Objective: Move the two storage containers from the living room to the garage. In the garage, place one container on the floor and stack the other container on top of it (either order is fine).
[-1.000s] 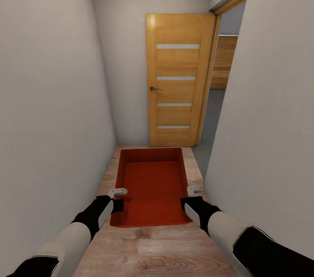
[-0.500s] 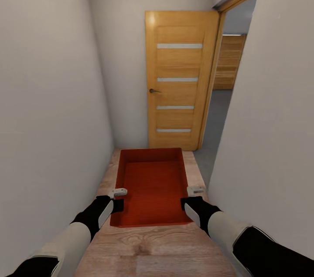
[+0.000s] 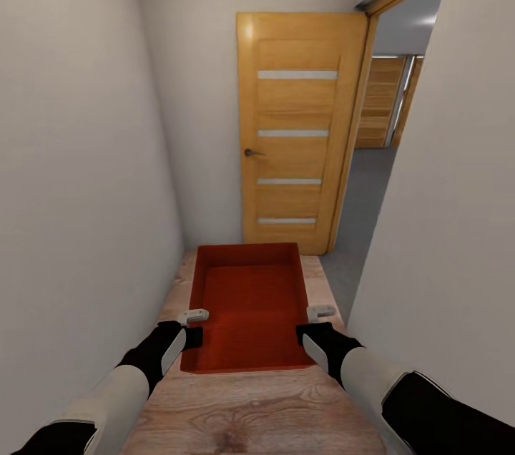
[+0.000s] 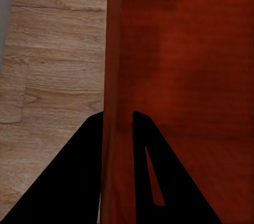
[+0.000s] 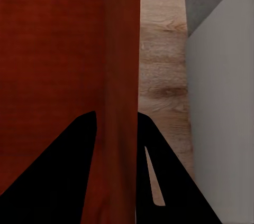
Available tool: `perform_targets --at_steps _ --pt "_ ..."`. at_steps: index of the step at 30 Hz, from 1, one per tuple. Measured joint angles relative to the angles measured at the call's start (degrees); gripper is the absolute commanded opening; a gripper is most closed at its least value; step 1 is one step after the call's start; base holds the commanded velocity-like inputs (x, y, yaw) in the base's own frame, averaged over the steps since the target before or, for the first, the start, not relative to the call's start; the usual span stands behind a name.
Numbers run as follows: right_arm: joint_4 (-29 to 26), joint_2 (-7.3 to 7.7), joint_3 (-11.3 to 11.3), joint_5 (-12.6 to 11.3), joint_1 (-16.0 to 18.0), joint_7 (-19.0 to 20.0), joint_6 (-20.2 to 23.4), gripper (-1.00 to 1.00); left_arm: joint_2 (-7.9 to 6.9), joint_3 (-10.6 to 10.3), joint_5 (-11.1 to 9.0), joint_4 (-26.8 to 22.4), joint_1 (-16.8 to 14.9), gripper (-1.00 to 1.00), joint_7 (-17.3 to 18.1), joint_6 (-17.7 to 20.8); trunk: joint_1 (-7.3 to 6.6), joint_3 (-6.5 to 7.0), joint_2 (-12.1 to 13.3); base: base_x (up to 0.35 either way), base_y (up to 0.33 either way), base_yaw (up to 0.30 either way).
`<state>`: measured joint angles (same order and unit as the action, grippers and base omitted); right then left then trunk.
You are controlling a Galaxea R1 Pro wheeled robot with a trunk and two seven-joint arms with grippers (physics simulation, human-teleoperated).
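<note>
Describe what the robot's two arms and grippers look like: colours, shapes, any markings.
Both arms match: a cream-white rounded forearm shell, then a black wrist section narrowing toward the gripper. The left gripper and right gripper end in small pale grey blocky tips in the head view. In the wrist views the fingers appear as flat black wedges. No cables or markings show.

Head overview; wrists close on container

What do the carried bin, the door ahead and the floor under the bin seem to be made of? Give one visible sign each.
Storage container: probably plastic, a uniform orange-red matt surface with thin plain walls.
Door: looks like warm varnished wood with visible grain and four pale, perhaps frosted-glass, strips.
Floor: light wood planks or laminate, showing grain and knots.
</note>
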<state>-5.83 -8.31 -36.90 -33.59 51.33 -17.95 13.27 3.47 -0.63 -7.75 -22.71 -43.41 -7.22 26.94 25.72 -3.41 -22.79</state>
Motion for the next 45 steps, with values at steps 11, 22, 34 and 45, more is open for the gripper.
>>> perform_targets --at_steps 11,22,34,45 --pt "0.0 -0.01 0.02 0.02 0.0 0.0 0.0 -1.0 -0.01 0.01 0.01 0.0 0.0 -1.0 0.01 0.0 0.0 0.0 0.0 0.322 0.0 0.0" --pt "0.0 -0.01 0.04 0.04 0.0 0.0 0.0 -1.0 -0.01 0.01 0.01 0.0 0.0 -1.0 0.02 0.0 0.0 0.0 0.0 0.322 0.0 0.0" --pt "-0.06 0.01 0.05 0.05 0.0 -0.01 0.0 -1.0 -0.01 0.0 0.0 -0.04 0.0 -1.0 0.01 0.0 0.0 0.0 0.0 0.322 0.0 0.0" --pt "-0.02 -0.01 0.05 0.02 0.0 0.0 -0.08 -1.0 -0.02 -0.02 0.01 -0.09 0.0 -1.0 0.0 0.0 0.0 0.0 0.0 0.322 0.0 0.0"
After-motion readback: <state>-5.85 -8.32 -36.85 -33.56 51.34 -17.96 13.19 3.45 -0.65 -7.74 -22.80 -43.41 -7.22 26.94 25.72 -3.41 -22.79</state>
